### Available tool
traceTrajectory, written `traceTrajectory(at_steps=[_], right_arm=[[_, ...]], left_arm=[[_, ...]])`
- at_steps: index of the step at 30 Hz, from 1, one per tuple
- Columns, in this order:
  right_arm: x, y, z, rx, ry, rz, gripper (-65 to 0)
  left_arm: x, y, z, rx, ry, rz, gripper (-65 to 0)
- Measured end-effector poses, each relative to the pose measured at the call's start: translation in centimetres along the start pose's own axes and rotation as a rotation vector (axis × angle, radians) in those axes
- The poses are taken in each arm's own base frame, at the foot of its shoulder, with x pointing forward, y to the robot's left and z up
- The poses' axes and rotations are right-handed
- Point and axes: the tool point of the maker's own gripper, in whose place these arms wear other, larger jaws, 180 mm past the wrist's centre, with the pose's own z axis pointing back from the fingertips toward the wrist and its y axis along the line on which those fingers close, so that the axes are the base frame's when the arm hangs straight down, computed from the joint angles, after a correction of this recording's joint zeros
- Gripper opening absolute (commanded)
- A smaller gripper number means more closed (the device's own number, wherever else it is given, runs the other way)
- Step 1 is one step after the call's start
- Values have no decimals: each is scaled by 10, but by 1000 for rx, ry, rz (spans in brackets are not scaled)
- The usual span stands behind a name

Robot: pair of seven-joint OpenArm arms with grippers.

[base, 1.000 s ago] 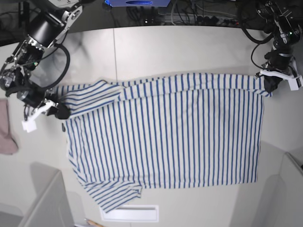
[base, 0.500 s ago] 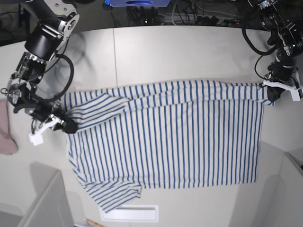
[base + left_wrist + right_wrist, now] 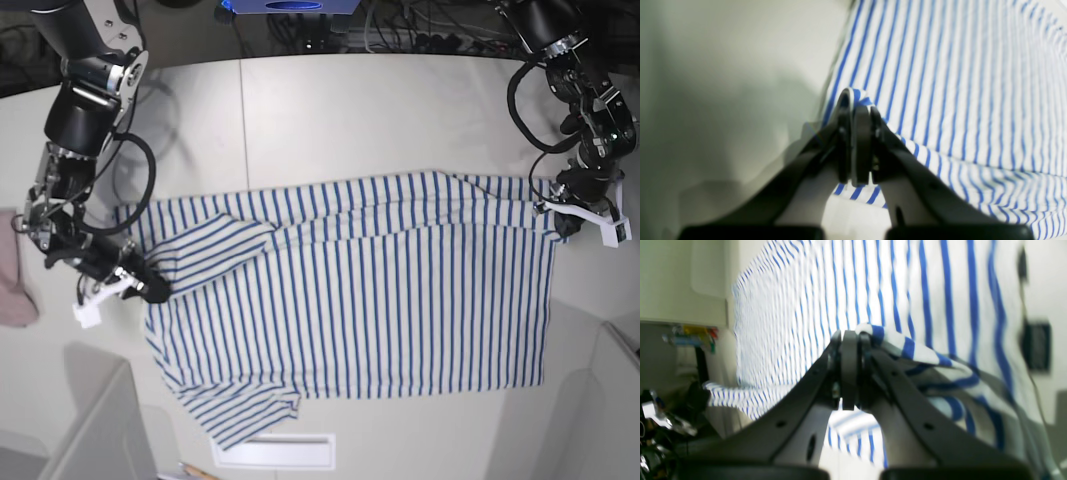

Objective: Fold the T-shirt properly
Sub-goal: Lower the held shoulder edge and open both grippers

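Your left gripper (image 3: 562, 212) is clamped on the T-shirt (image 3: 350, 300) edge at frame right; your right gripper (image 3: 150, 288) pinches the shoulder edge at frame left. The raised fold line runs left-right between them. The flat body lies toward the frame bottom, so carry the edge that way.

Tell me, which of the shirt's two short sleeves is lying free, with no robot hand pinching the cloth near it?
The sleeve at the T-shirt's bottom-left corner in the base view; the other sleeve is beside the right hand.
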Motion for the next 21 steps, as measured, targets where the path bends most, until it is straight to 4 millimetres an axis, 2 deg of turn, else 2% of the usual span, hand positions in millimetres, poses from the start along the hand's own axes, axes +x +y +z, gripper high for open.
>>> traceTrajectory(at_steps=[3,5,7,11,16,21], right_arm=[[-5,-3,-11,-2,28,-28,-650],[-5,-6,-11,-6,34,-35,-650],[2,-6,-9,-10,28,-26,-650],[19,4,-11,5,-9,-14,-650],[14,-4,-11,-25,-10,-49,-650],[7,-13,-16,-34,5,-92,-650]], left_arm=[[-6,7,-1,21,33,0,-650],[-2,6,-4,15,24,11,-650],[1,4,-9,5,14,26,-650],[-4,8,-15,13,49,8,-650],[3,-3,-25,-19,48,5,-650],[-3,2,-32,-10,75,23,-650]])
